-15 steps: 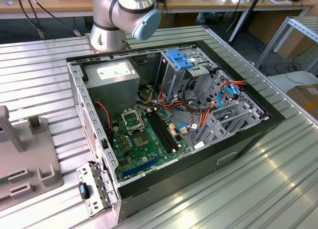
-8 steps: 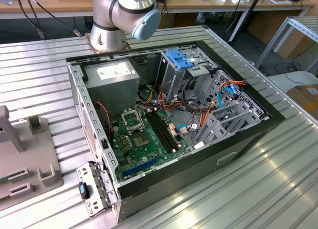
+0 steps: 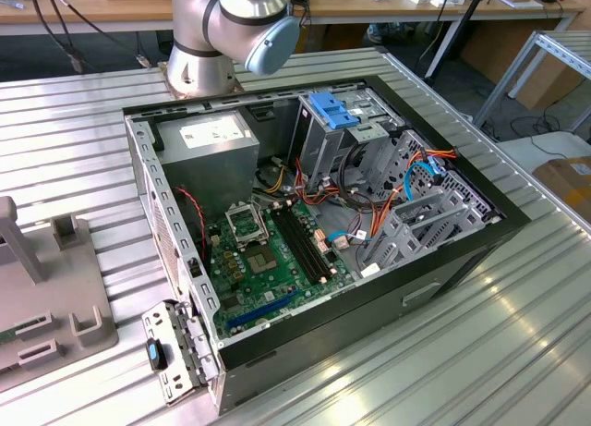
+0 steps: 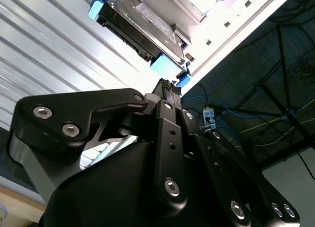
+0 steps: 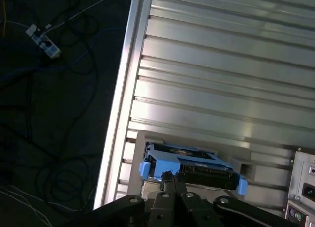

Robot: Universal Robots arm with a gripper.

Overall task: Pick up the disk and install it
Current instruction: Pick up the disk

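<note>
Arm: base and shoulder joint (image 3: 231, 29) stand on the ribbed metal table (image 3: 74, 139), behind the open computer case (image 3: 443, 269) in the exterior view.
Claw: gripper (image 5: 170, 178) points at the disk in both wrist views; tips drawn close together, no gap to be seen between them.
Hold: tips hang above the near blue edge of the disk; they do not pinch the frame.
Disk: disk (image 5: 189, 164) stands upright on its edge in a pale grey holder (image 5: 197, 141) on the ribbed table top, close to the table's edge; grey metal body, bright blue frame with tabs at both ends.
Disk, second wrist view: same drive (image 4: 135, 27) seen edge-on just beyond the tips (image 4: 167, 86), blue corners showing.
Beside the disk: grey box with sockets (image 5: 302, 187) near one end of the holder.
Beyond the table edge: dark floor with loose cables (image 5: 49, 113).
Case: lies on its side, lid off; motherboard (image 3: 268, 250) exposed, light blue bracket (image 3: 332, 109) in the drive bay at the far side, red and orange wires around the cages.
</note>
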